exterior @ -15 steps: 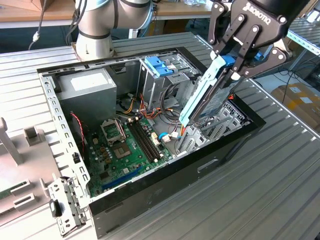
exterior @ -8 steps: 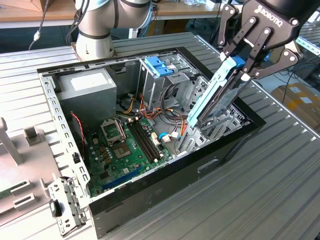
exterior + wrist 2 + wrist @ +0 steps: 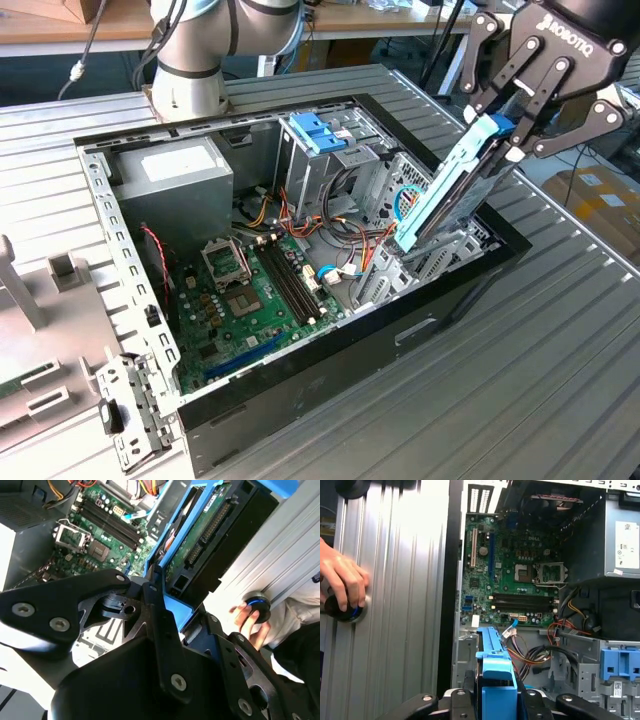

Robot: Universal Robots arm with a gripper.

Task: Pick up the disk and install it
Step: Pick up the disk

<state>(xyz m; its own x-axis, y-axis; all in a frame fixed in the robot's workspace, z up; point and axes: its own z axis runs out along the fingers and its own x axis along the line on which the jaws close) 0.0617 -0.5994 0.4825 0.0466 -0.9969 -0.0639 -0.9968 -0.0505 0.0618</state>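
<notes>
The disk [image 3: 445, 185], a flat drive in a light-blue plastic rail, hangs tilted over the exterior view's right end of the open computer case [image 3: 330, 345]. Its lower end dips into the case beside the metal bay [image 3: 440, 255], among cables. My gripper [image 3: 503, 128] is shut on the disk's upper end, with the black fingers clamped on the blue rail. In the second wrist view the disk [image 3: 200, 535] shows its green circuit board and connector ahead of my gripper [image 3: 165, 605]. In the first wrist view the blue rail [image 3: 495, 670] runs out from my gripper [image 3: 495, 700] toward the motherboard.
Inside the case lie a green motherboard [image 3: 250, 290], a grey power-supply box [image 3: 175, 180], and a drive cage with a blue latch [image 3: 318, 130]. A person's hand [image 3: 340, 585] rests on a round black knob on the ribbed metal table [image 3: 520, 380]. Grey fixtures [image 3: 50, 350] stand at the exterior view's left.
</notes>
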